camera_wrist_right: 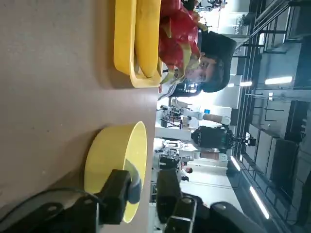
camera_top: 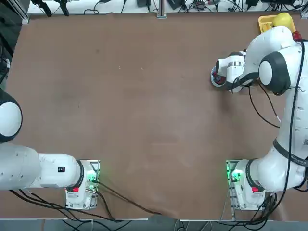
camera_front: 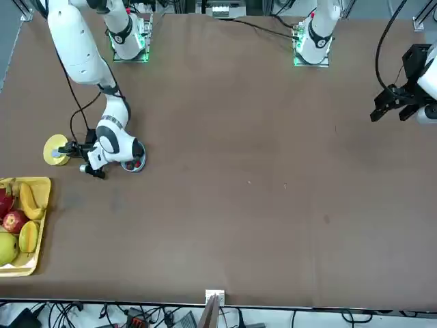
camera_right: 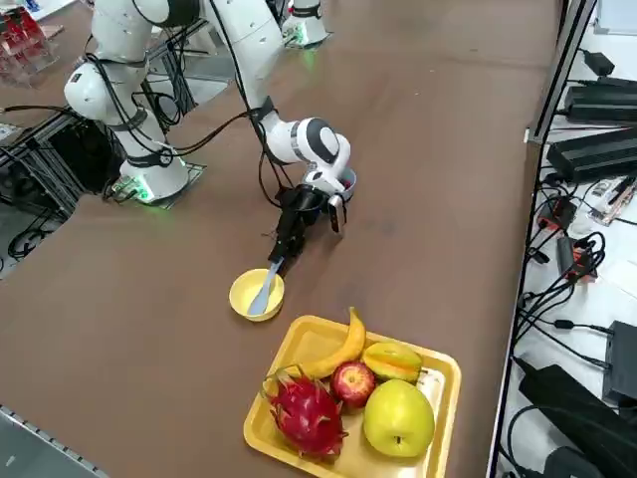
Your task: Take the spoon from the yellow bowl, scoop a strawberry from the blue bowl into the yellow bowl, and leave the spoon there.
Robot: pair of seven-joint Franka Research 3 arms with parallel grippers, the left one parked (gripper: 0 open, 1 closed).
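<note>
The wide brown tabletop carries everything. The white right arm is seen stretched low over it toward the robot's far right corner. In that corner, close to the edge, a rectangular yellow plastic fruit tray is placed, with a banana, a red apple, a green-yellow fruit, a star-shaped fruit and a pink dragon fruit lying in it.

Just beside the tray, on its side toward the robot, the small round yellow bowl stands on the tabletop. The small round light-blue bowl is found near it, further from the right edge, mostly covered by the wrist of the arm; red pieces can be seen inside it in the front view.

The right hand is held low and nearly level at the rim of the yellow bowl. The small pale bluish-white plastic spoon lies in the yellow bowl with its handle rising over the rim toward the hand. In the wrist view the fingers are narrowly apart, with the spoon handle between them; whether they are already pressing on it cannot be told.
</note>
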